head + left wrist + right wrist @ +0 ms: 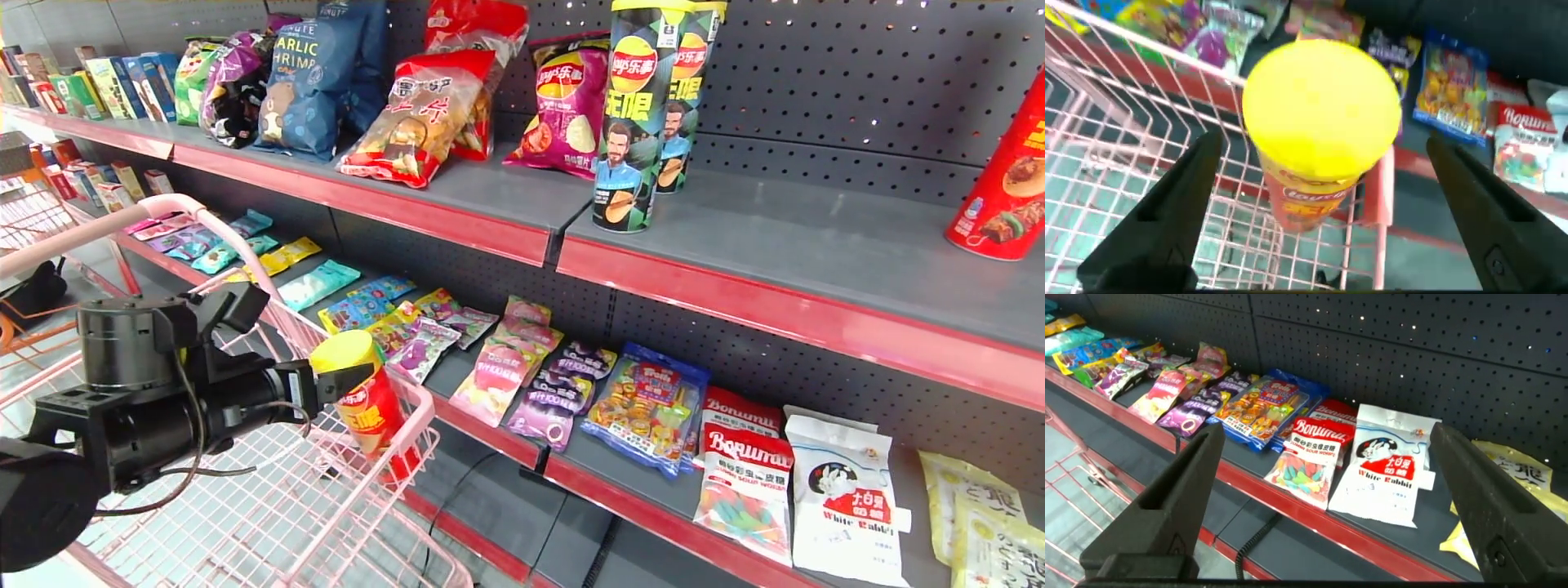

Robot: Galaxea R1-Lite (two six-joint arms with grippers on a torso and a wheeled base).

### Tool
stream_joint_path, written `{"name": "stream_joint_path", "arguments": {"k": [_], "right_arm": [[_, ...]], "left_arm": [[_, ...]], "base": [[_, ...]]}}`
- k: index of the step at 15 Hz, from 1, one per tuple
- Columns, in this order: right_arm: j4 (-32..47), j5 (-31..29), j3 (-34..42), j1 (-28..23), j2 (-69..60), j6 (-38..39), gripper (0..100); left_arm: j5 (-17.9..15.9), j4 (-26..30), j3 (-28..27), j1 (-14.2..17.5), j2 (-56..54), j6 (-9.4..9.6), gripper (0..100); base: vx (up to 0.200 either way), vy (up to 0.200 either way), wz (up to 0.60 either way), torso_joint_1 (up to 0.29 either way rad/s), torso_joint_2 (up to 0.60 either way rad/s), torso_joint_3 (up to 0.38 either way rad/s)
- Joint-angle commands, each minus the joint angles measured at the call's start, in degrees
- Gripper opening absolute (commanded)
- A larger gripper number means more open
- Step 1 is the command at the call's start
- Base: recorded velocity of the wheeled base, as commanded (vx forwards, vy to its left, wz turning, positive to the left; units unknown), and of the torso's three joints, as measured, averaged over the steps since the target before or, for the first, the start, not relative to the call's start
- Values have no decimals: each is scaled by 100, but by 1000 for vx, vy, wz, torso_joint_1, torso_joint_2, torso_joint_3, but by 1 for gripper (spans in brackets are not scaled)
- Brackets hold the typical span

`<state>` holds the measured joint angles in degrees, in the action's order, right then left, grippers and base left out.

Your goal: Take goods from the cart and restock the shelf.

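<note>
Our left gripper (1323, 147) sits low on the left, over the pink wire cart (269, 490). Its jaws are spread wide, and the two black fingers (1167, 204) stand well out to either side of the red can (367, 400) with the yellow lid. They grip nothing, and we see clear space between each finger and the can. The can stands roughly upright in the cart's far right corner, against the pink rim, with its lid towards the wrist camera.

Our right gripper (1327, 433) hangs over the lower shelf (571, 457), on the right side of the scene. Its jaws are also wide apart and empty. Between its fingers we see flat sweet packets lying on that shelf, among them a red-topped bag (1306, 461) and a white bag (1392, 461) just to its right.

On the upper shelf (775, 237), two tall green-and-black tubes (629, 131) stand upright near the middle. Crisp bags (563, 106) lean against the pegboard to their left. A red tube (1004, 188) stands at the far right edge, well apart from the green ones, with bare grey shelf between them.
</note>
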<state>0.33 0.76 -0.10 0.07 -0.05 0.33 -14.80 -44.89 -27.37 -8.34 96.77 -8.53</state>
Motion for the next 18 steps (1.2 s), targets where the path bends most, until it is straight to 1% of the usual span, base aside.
{"name": "stream_joint_path", "arguments": {"k": [1,5,8,9,10,16,17,18], "right_arm": [[2,4,1,1,5,2,100],[2,4,1,1,5,2,100],[2,4,1,1,5,2,100],[2,4,1,1,5,2,100],[2,4,1,1,5,2,100],[2,4,1,1,5,2,100],[2,4,1,1,5,2,100],[2,4,1,1,5,2,100]], "left_arm": [[-5,-3,21,-63,281,1,100],[-76,-29,30,-71,554,10,100],[-76,-398,30,-36,888,177,100],[-85,-732,12,-36,1098,221,100],[-76,-846,-14,-45,1195,238,100],[-76,-899,-137,-45,1397,264,100],[-67,-908,-172,-45,1424,291,0],[-67,-961,-199,-45,1441,388,0]], "base": [[0,0,0,0,0,0],[0,0,0,0,0,0],[0,0,0,0,0,0],[0,0,0,0,0,0],[0,0,0,0,0,0],[0,0,0,0,0,0],[0,0,0,0,0,0],[0,0,0,0,0,0]]}}
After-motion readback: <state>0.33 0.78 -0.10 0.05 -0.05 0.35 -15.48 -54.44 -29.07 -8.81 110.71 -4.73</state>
